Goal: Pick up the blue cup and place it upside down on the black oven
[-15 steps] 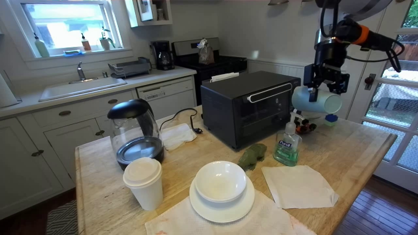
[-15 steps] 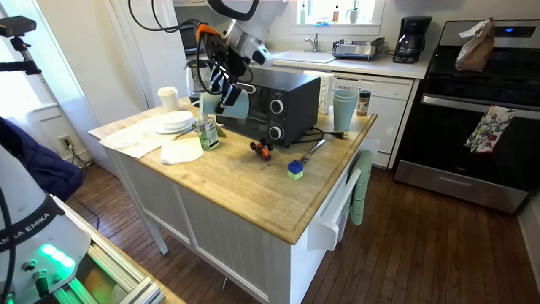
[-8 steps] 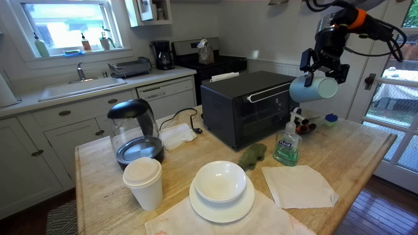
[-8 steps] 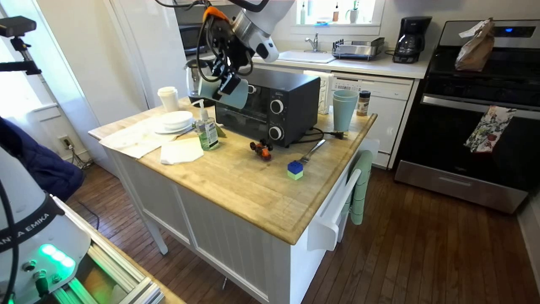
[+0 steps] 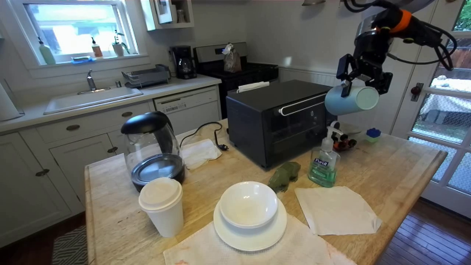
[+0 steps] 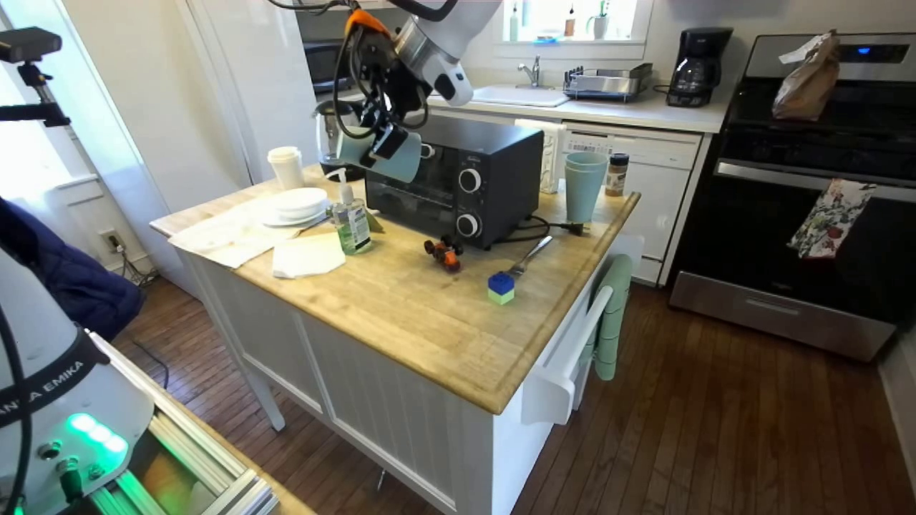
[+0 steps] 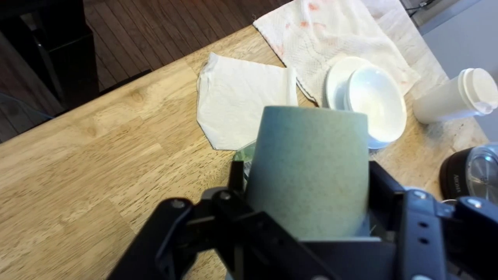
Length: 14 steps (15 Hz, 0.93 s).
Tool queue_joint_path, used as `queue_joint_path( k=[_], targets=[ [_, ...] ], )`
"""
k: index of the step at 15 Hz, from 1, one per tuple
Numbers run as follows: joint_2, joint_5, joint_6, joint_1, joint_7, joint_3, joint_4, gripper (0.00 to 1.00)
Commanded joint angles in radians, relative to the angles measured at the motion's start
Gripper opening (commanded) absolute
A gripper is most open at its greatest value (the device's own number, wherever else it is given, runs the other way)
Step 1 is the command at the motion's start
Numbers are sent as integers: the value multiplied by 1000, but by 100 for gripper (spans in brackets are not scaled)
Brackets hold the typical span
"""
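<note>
Black tool, one: jaws clamped on the blue cup from two opposite sides, as the wrist view shows. Item held, the blue cup: plain, pale blue-green, tipped over on its side in mid-air above the table; in both exterior views hanging near the front of the black oven, higher than the sanitiser bottle; which end is the mouth, cannot tell. Item, the black oven: boxy, glass-fronted, standing on the table, a black plug lying near it. Further items on the table, in an exterior view: nested cups, same colour, upright, with a brown jar just beside them; orange toy with dark wheels; fork; block, blue over green, just beside the fork's tines. Likewise, in an exterior view: glass kettle, black-lidded; white paper cup, lidded, upright, just beside the kettle; white bowl, set on a white plate, itself on a stained cloth; green animal figure, between bowl and oven; white napkin, spread flat near the sanitiser bottle
</note>
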Motion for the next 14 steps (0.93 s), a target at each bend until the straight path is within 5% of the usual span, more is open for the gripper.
queue_joint_path(
  k=[1, 14],
  targets=[
    [30, 91, -73, -23, 32, -8, 57, 50],
    [176, 519, -320, -82, 360, -42, 206, 50]
  ],
)
